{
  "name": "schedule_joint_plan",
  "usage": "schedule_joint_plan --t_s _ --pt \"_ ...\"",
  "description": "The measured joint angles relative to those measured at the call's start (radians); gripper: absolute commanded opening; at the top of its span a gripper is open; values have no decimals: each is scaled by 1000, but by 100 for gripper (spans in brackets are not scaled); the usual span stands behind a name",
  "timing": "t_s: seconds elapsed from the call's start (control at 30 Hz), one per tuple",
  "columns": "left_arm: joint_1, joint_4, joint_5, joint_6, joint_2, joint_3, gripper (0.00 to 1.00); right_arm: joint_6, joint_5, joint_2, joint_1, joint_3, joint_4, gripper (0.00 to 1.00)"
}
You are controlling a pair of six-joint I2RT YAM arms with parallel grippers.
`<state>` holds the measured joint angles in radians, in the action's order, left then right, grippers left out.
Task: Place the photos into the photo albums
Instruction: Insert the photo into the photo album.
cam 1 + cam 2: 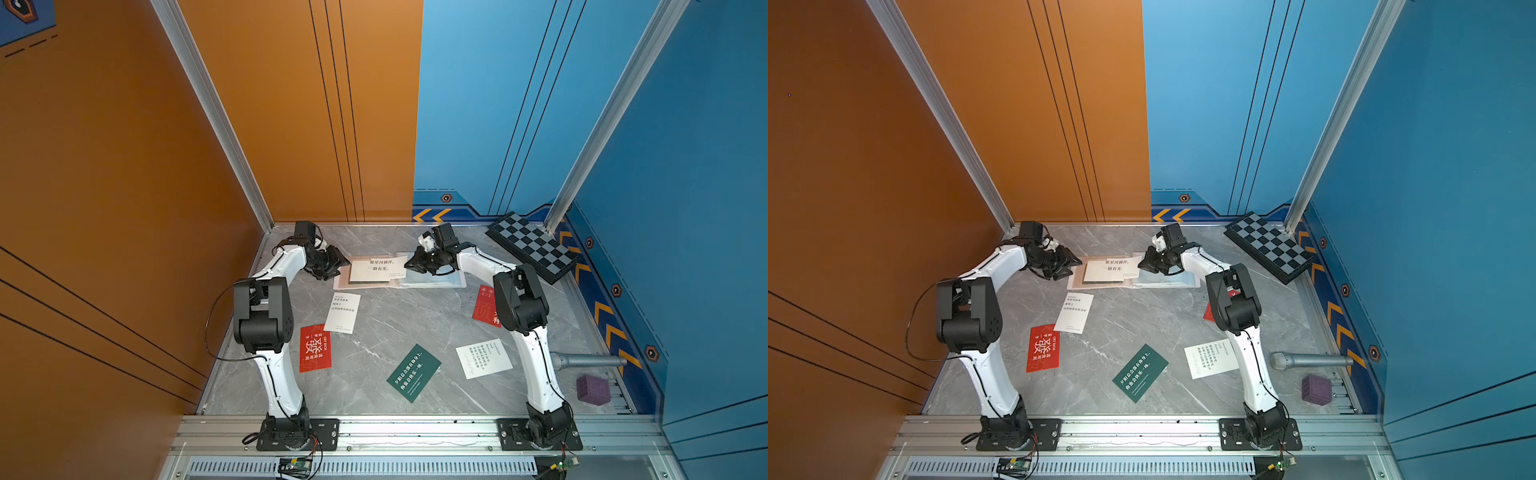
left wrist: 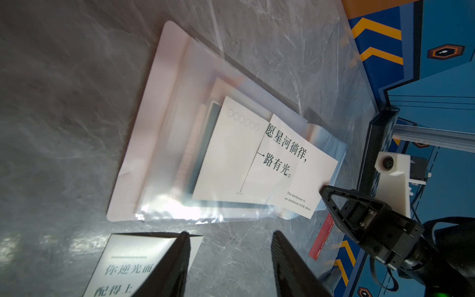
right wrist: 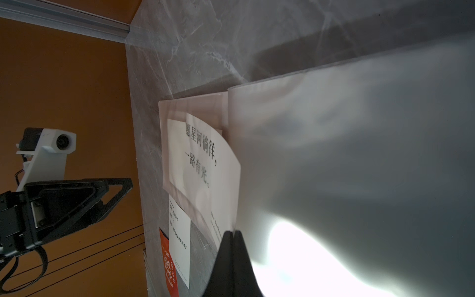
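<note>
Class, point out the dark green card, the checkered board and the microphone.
Dark green printed card (image 1: 413, 373): in a top view, middle of its face.
Black-and-grey checkered board (image 1: 534, 248): in a top view, its central squares.
Grey metal microphone (image 1: 1316, 360): in a top view, mid-handle.

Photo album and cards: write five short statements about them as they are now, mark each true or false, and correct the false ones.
1. The right claw is shut on a white card over the album. True.
2. The left claw grips a red card. False: its jaws stand open and empty, and that card lies flat on the table.
3. The dark green card lies on the table, apart from the album. True.
4. The album is closed. False: it lies open, with its clear sleeve pages showing.
5. The checkered board lies under the album. False: it sits at the back corner, apart from the album.
</note>
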<state>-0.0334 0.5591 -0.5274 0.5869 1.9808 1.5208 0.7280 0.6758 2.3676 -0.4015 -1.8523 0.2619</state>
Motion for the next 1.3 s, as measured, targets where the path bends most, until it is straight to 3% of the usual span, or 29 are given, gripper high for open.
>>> schedule_joint_plan --t_s 0.37,0.9,1.0,1.2,1.3 --pt "3 7 1 0 0 0 53 -19 -7 55 -24 -86 57 8" --pt "10 7 2 0 0 0 53 -96 -98 57 -39 -117 141 27" --pt "10 8 2 0 0 0 54 -125 -129 54 -38 -122 166 26" --pt "10 11 3 0 0 11 53 -193 -206 37 -38 -139 238 10" --pt "10 11 3 -1 0 15 53 -220 -235 37 -42 -162 272 7"
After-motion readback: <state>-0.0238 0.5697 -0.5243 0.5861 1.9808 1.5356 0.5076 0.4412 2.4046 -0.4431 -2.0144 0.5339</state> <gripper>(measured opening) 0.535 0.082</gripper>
